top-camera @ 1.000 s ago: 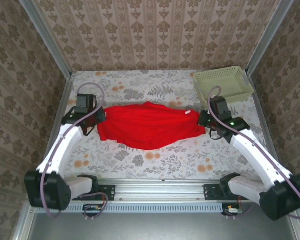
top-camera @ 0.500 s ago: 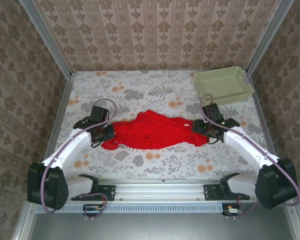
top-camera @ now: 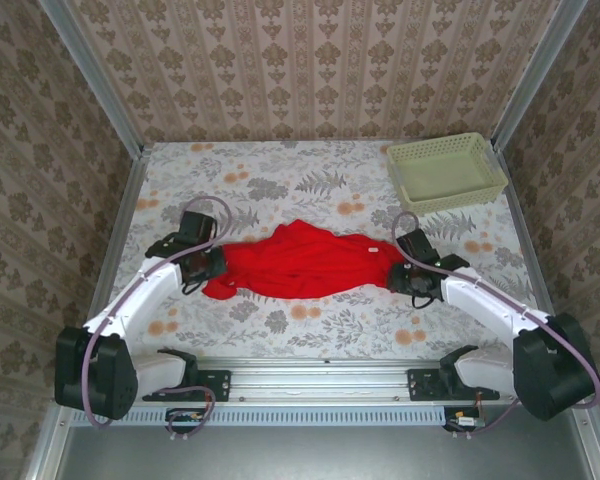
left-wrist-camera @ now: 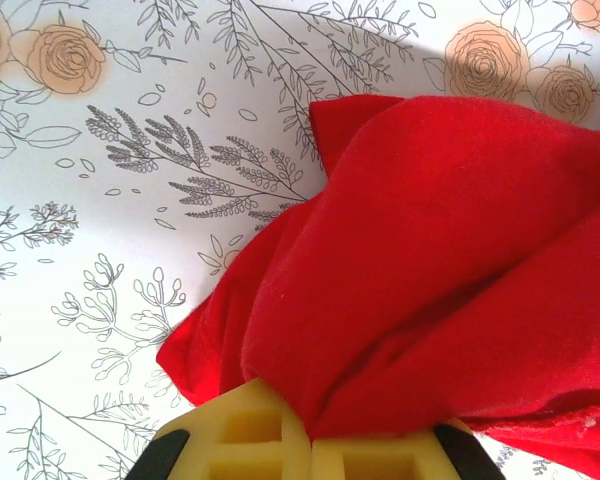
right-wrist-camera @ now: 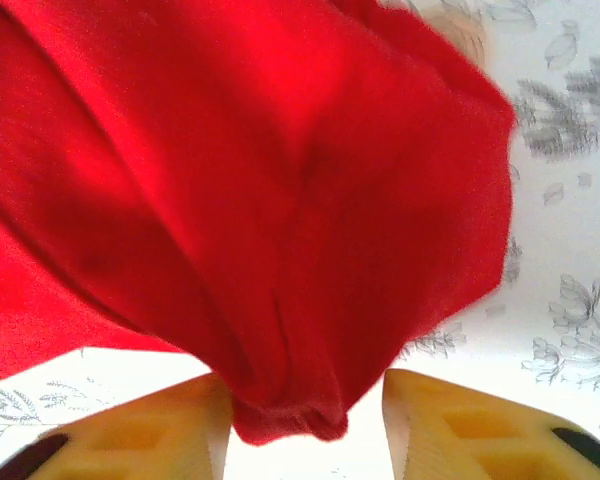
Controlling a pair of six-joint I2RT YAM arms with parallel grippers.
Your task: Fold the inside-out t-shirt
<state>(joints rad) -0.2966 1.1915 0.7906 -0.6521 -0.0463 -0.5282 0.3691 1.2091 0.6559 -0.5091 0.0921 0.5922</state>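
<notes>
Toward the near edge of the desk [top-camera: 280, 325], the left claw [top-camera: 208, 265] is clenched on the left end of the t-shirt [top-camera: 305, 262], bunching the cloth, probably to drag it. The right claw [top-camera: 405, 272] is released, fingers apart around the right end, likely for a regrip. The t-shirt lies crumpled mid-desk, and a basket [top-camera: 445, 170] sits in the far right corner.

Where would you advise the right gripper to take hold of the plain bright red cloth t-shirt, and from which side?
Probably its bunched right-hand end, approached from the right along the table. The red t-shirt lies as a long ridge, its left end pinched in the shut left gripper, and its right end narrows to a thick fold sitting between the fingers of the open right gripper.
</notes>
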